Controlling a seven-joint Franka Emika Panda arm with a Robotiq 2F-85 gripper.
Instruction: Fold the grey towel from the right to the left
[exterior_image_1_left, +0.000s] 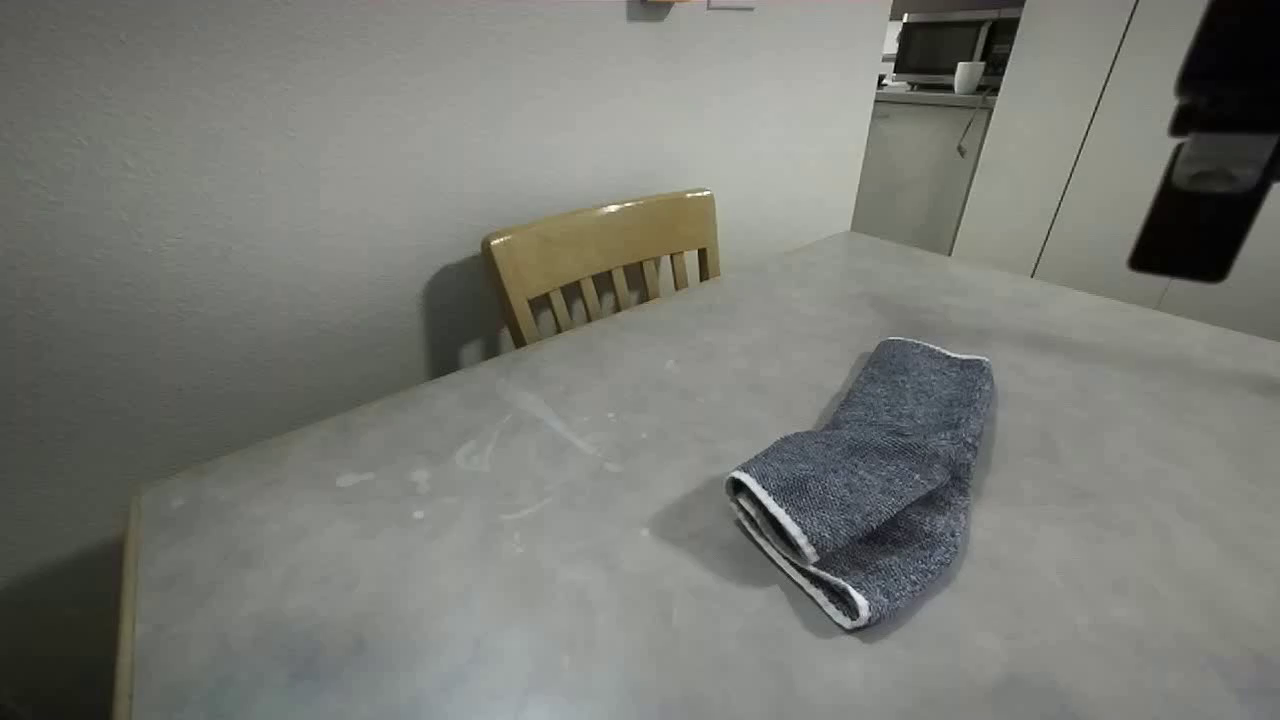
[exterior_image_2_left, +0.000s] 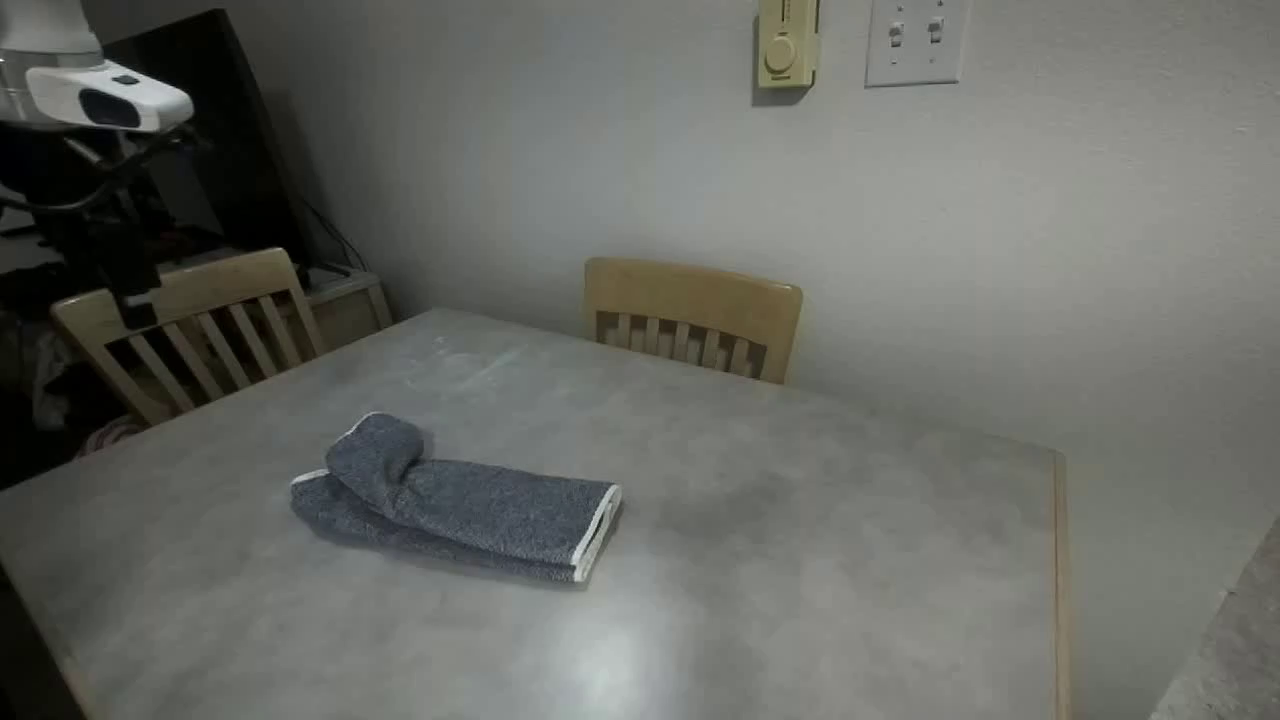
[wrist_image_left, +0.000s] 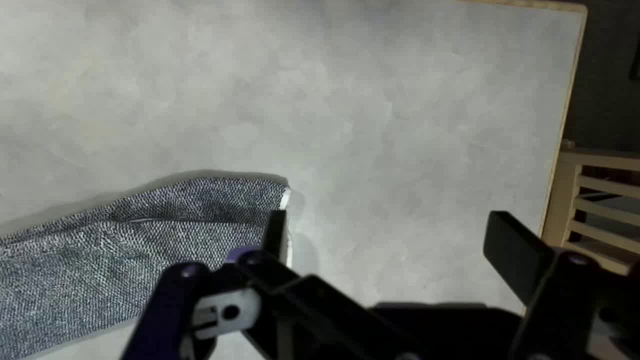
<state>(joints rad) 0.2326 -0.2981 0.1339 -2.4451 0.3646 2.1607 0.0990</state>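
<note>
The grey towel lies on the grey table in both exterior views. It is a long, folded strip, with one end of its upper layer turned askew and white hem showing at its ends. My gripper is open and empty in the wrist view. There its left finger overlaps the hem end of the towel, and its right finger is over bare table. In the exterior views the gripper is raised well above the table, apart from the towel, at the upper right and the upper left.
The table has a wooden edge, also seen in the wrist view. A wooden chair stands between table and wall. Another chair stands at the table's left side in that exterior view. A dark screen is behind it.
</note>
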